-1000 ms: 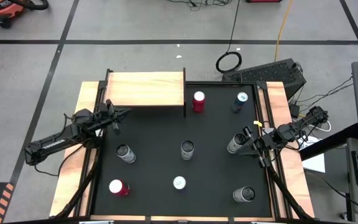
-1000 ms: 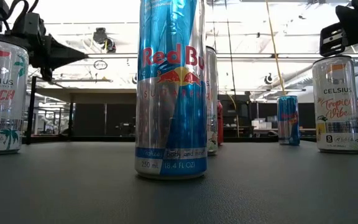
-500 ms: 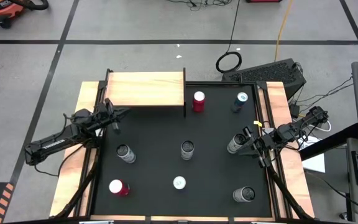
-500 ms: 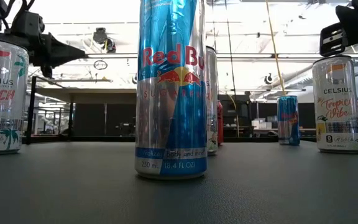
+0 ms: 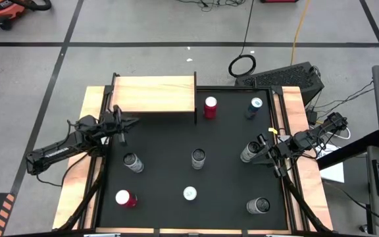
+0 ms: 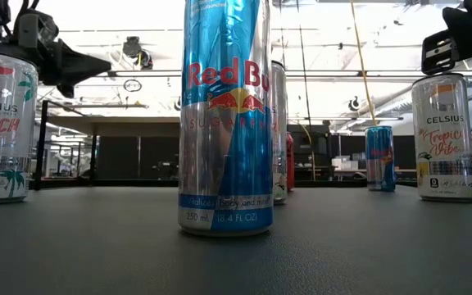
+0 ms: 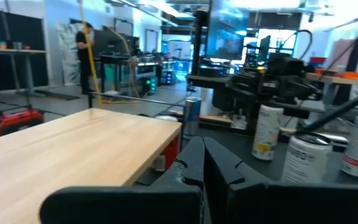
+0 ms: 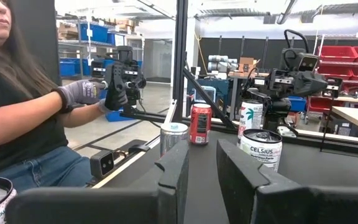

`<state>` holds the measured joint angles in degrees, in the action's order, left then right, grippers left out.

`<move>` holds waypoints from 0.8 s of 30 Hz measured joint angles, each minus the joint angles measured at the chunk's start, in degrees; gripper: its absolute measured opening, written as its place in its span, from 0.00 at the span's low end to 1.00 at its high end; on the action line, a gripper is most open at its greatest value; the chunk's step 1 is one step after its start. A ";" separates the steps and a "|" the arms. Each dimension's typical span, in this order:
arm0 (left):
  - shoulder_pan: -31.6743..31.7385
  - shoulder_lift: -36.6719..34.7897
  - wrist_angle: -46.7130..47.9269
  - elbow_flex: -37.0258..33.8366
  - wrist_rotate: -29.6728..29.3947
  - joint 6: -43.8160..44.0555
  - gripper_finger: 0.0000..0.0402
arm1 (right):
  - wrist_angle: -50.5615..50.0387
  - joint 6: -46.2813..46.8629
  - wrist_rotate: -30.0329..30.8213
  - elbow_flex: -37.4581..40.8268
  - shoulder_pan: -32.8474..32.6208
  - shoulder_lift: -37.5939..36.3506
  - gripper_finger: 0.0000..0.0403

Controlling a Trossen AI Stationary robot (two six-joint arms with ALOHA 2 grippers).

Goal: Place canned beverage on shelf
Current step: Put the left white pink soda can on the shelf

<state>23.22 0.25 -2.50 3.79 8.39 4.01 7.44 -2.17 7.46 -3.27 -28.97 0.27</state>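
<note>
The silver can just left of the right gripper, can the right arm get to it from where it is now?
Probably yes. The right gripper sits right beside the silver can, with bare black mat around it and no other can between them.

Shelf (image 5: 154,94) at the mat's (image 5: 163,164) far left corner; eight cans (image 5: 198,157) spread across the mat, none on the shelf
</note>
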 joint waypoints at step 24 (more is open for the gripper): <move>0.00 -0.02 3.54 4.15 11.41 -5.32 0.05 | -0.02 0.00 0.00 0.00 0.01 0.00 0.17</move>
<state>23.22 0.23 1.04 7.94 19.81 -1.31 7.42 -2.17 7.46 -3.27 -28.96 0.27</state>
